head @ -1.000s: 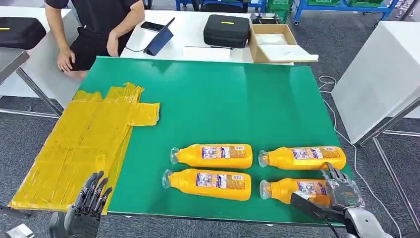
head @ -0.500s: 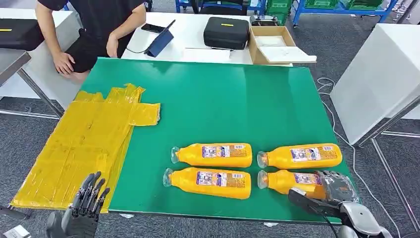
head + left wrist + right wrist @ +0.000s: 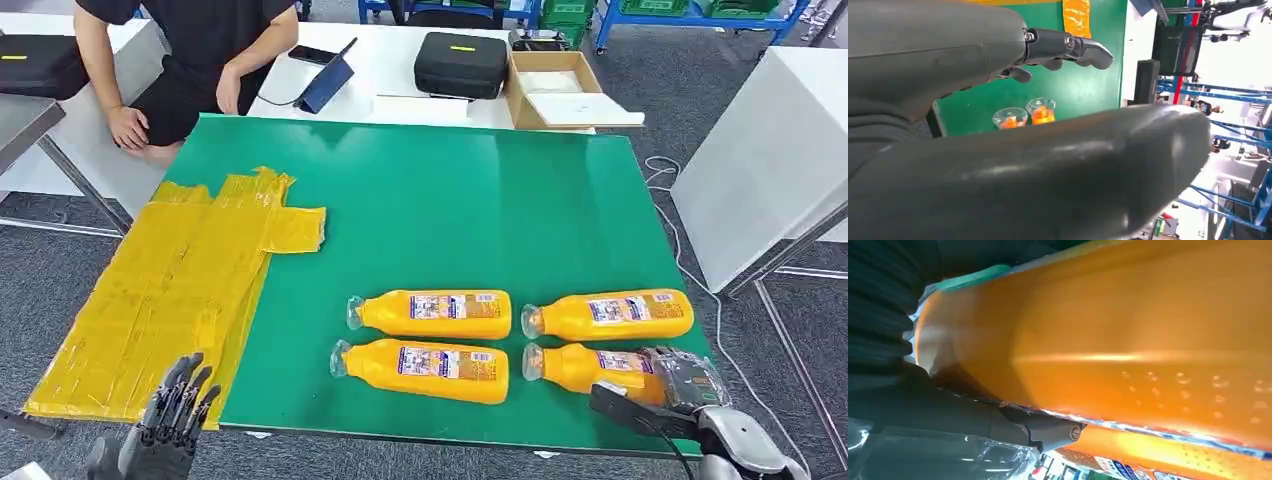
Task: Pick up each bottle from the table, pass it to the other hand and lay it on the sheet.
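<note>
— Two hands are seen; how is the right hand placed?

— It is laid over the base end of the near right bottle, at the near right corner of the green table. In the right wrist view that bottle's orange body is pressed close against the hand, with the thumb under it. Fingers are wrapped around the bottle, which still lies on the table, so it is gripped but not raised.

— And the left hand?

— It is held just off the table's near left corner, fingers spread apart and pointing up, with nothing in them. In the left wrist view its fingers are seen extended over the green surface.

— Where are the other bottles?

— Three more are laid on their sides on the table, caps pointing left. The far right bottle is just beyond the gripped one. The near left bottle and the far left bottle lie beside them, toward the table's middle, forming a two-by-two block.

— And the sheet?

— The yellow sheet is draped over the table's left edge, nothing being laid on it.

— What is found beyond the table?

— A person is seated at its far left corner, beside a white table carrying a black case and an open cardboard box.
</note>
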Robot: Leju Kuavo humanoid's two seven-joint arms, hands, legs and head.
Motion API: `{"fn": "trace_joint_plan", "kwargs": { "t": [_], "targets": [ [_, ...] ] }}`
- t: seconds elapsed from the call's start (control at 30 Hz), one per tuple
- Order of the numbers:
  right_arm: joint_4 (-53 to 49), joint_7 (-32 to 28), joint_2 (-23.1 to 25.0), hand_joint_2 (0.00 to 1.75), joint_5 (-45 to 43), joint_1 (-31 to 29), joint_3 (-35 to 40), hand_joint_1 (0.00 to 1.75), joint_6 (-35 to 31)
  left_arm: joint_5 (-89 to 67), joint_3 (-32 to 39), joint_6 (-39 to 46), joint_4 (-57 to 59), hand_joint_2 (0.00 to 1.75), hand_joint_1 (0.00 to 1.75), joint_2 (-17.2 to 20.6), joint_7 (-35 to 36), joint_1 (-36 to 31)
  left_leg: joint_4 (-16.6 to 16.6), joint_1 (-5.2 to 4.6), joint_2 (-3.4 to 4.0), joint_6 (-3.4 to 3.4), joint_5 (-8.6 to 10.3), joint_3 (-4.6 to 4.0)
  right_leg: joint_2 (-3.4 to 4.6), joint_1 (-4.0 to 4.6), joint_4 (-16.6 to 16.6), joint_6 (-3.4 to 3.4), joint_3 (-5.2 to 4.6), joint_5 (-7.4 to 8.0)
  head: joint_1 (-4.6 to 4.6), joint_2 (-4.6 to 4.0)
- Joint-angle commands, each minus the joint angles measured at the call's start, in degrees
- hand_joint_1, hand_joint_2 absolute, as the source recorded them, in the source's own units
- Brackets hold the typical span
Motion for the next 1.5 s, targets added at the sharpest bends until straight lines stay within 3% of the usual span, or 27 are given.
{"fn": "trace_joint_plan", "kwargs": {
  "t": [0.03,0.47,0.6,0.73,0.9,1.1,1.4,1.5],
  "targets": [
    [4.19,0.94,0.77,1.75,-1.18,3.71,4.37,1.75,0.76,-0.22,2.02,-0.51,2.63,0.00,0.00,-1.30,0.37,-1.09,-0.06,0.11,-0.18,-0.20,0.00,0.06,-0.23,0.11,-0.15,-0.10,0.16,-0.02,0.02,0.00],
    [2.06,1.20,0.28,1.75,-2.78,4.73,4.34,1.75,-1.58,-0.26,2.73,-1.16,3.08,0.00,0.00,-1.93,0.80,-1.41,-0.09,0.12,-0.21,-0.26,0.02,0.04,-0.28,0.11,-0.20,-0.08,0.16,-0.03,0.00,0.00],
    [-19.31,1.86,-6.94,1.75,-8.43,12.11,-0.63,1.75,-3.58,-1.93,5.31,-3.83,3.13,0.00,0.00,-4.42,1.31,-1.95,0.01,0.08,-0.31,-0.31,0.01,-0.16,-0.38,0.07,-0.07,-0.10,-0.03,-0.09,0.00,0.00],
    [-40.70,1.27,-11.09,1.75,-9.34,19.78,-11.30,1.75,-0.96,-2.84,5.77,-4.10,3.09,0.00,0.00,-5.05,0.82,-2.50,0.18,-0.07,-0.67,-0.30,-0.04,-0.50,-0.79,-0.07,0.21,-0.08,-0.30,-0.25,0.02,0.00],
    [-49.59,0.04,-8.21,1.75,-6.58,24.80,-19.14,1.75,0.33,-3.20,4.76,-3.41,3.23,0.00,0.00,-5.05,1.14,-3.29,0.07,-0.22,-0.53,-0.01,0.34,-1.21,-0.62,-0.04,0.17,0.34,-0.35,0.16,-0.04,0.00],
    [-51.08,-0.73,-5.12,1.75,-4.79,29.01,-24.05,1.75,0.81,-3.39,5.22,-4.88,5.06,0.00,0.00,-4.64,1.56,-4.30,0.04,-0.06,-0.68,-0.24,0.29,-1.19,-0.84,0.05,0.04,0.12,-0.90,0.05,0.02,0.00],
    [-51.10,-3.12,-3.65,1.75,-6.02,28.09,-26.95,1.75,-0.01,-3.45,4.31,-4.93,5.93,0.00,0.00,-3.62,1.27,-4.33,-0.05,-0.10,-0.49,-0.21,0.22,-1.08,-0.62,0.06,-0.05,0.19,-0.76,0.09,0.00,0.00],
    [-48.60,-6.38,0.11,1.75,-7.90,22.35,-25.17,1.75,-2.28,-2.39,1.65,-3.38,7.40,0.00,0.00,-1.29,0.61,-4.51,-0.10,-0.08,-0.48,-0.28,0.24,-1.03,-0.63,0.08,-0.10,0.14,-0.73,0.11,-0.02,0.00]
  ]
}}
